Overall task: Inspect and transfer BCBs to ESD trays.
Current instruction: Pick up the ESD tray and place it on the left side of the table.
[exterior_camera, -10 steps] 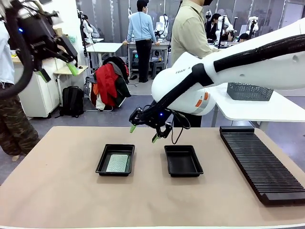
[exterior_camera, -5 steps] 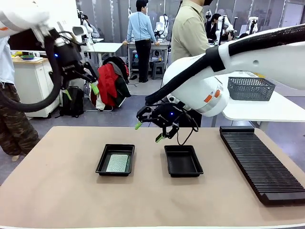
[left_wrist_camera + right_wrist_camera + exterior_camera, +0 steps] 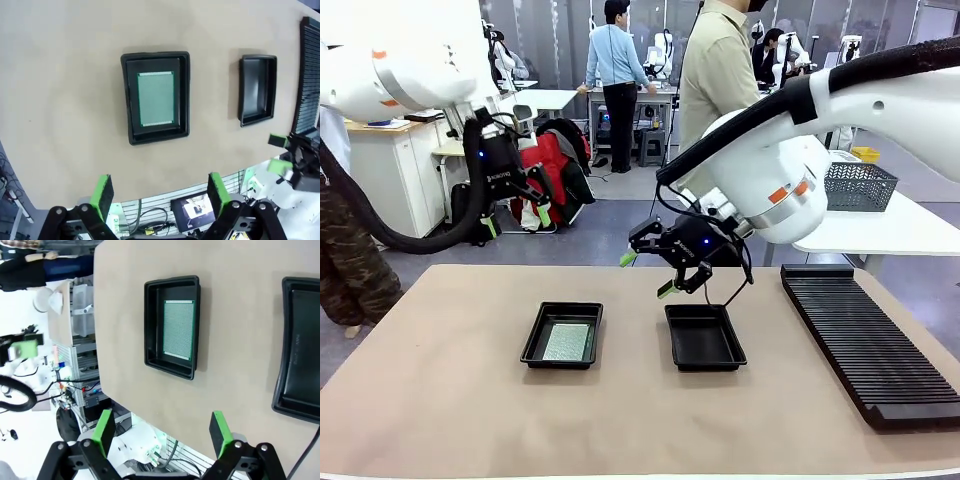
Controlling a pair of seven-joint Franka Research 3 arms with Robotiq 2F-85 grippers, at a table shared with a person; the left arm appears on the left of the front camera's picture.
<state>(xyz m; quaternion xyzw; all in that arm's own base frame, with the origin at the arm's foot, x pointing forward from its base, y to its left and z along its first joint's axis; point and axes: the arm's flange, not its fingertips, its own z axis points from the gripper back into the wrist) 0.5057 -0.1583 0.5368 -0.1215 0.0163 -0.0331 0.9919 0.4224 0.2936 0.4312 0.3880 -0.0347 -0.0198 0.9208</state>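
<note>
Left end effector [image 3: 517,220] lower; perforated BCB [image 3: 567,342]

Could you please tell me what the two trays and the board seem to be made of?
Both look like moulded black plastic, faintly glossy: the left tray and the right tray. The board seems matte green circuit laminate, finely dotted.

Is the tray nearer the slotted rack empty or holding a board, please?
Empty: the right tray has a bare black floor; the board lies in the left tray.
</note>
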